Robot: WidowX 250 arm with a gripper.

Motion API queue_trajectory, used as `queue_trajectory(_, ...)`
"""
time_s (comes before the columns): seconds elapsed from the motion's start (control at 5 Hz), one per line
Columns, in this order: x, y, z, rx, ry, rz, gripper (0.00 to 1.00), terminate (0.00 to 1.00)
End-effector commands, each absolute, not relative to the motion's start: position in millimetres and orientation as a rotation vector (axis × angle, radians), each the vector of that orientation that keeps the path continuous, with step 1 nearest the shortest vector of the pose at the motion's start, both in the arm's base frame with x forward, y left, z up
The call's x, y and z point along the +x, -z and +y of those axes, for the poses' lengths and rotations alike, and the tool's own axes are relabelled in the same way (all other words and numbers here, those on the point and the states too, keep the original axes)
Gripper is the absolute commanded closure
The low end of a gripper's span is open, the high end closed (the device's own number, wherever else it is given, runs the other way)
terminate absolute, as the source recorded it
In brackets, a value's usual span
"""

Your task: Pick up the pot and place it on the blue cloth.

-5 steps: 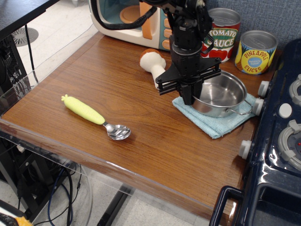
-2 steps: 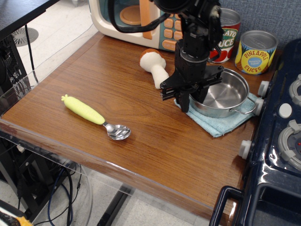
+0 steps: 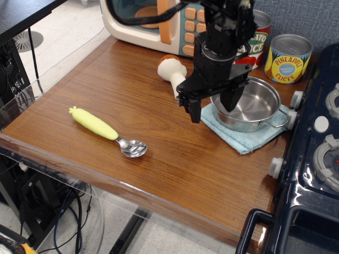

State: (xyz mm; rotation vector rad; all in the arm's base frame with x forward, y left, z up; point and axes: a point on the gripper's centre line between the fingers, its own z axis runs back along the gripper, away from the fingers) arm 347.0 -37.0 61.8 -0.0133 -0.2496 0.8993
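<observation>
Starting at the left edge of the counter [image 3: 159, 159], there's a spoon [image 3: 106, 129] with a yellow-green handle lying near the front edge, bowl end pointing right, well apart from everything else. Further along, toward the back edge, a toy microwave [image 3: 153, 21] is sitting with a little mushroom toy [image 3: 174, 74] lying in front of it.

Then the gripper [image 3: 213, 106]: it's hanging with its fingers spread wide, holding nothing, one finger over the bare wood just left of the cloth and the other over the pot's bowl.

The pot [image 3: 251, 106] is sitting on the blue cloth [image 3: 238, 135], near the right edge of the counter, up against the toy stove [image 3: 318, 137]. Judging by that, the job looks basically done: the pot is on the cloth and released, and all that seems left is the arm clearing off.

As for containers, the pot is looking empty, just shiny steel inside. Behind it at the back right corner, a tomato sauce can [image 3: 253, 39] and a pineapple slices can [image 3: 288, 58] are standing upright, tops closed.
</observation>
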Motion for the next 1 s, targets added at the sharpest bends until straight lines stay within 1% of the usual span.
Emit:
queue_trajectory(0.0, 332.7, -113.5, -14.3, -0.13, -0.979, -0.326, 0.0, 0.0)
queue_trajectory(0.6, 332.7, -113.5, -14.3, -0.13, -0.979, -0.326, 0.0, 0.0)
queue_trajectory(0.8, 332.7, -113.5, -14.3, -0.13, -0.979, -0.326, 0.0, 1.0)
